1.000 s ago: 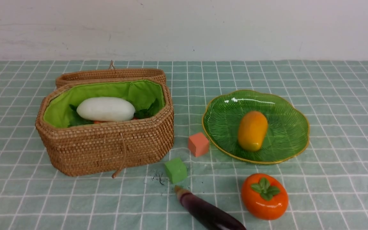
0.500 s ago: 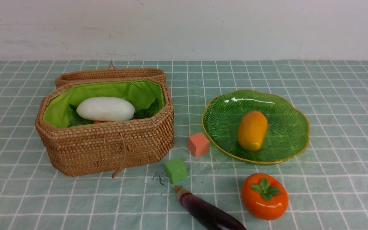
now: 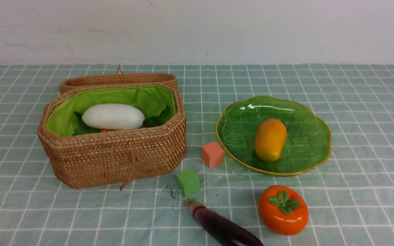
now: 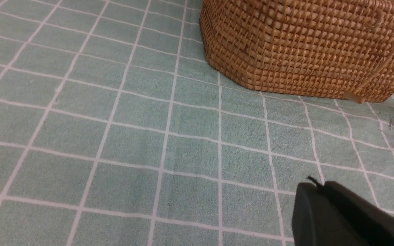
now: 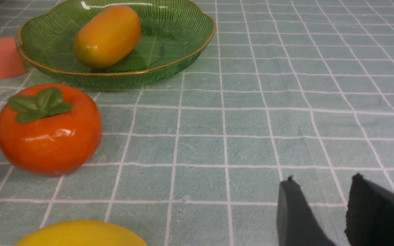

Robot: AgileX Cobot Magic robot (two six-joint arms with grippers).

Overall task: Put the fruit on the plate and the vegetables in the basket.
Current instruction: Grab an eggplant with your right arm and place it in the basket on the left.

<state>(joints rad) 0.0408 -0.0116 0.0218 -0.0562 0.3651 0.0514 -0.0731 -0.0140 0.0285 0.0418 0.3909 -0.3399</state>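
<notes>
A tan woven wicker basket (image 3: 115, 157) with bright green cloth lining stands on the left half of the desk (image 3: 371, 136), which is covered by a pale green checked cloth. Its woven lid (image 3: 118, 80) is folded back toward the far edge. Inside lies a fat white radish (image 3: 113, 116) on green leaves, with a sliver of orange-red carrot (image 3: 105, 130) showing beneath it.

Right of the middle sits a translucent green ribbed glass plate (image 3: 306, 112) with a gold rim, holding an orange-yellow oblong mango (image 3: 270, 139). A small salmon-pink cube (image 3: 212, 154) lies just beside the plate's left rim, and a small green cube (image 3: 188, 182) lies closer to the near edge.

A long dark purple eggplant (image 3: 221, 227) lies at the near edge, partly cut off. A glossy orange-red persimmon (image 3: 283, 210) with a green leafy cap sits near it, between the plate and the near edge. A yellow oval lemon (image 5: 80, 234) shows only in the right wrist view, on the cloth beyond the persimmon from the plate.

The left hand (image 4: 316, 186) hangs over bare cloth near the basket's wall, fingers pressed together and empty. The right hand (image 5: 323, 181) has a narrow gap between its fingers with nothing in it.
</notes>
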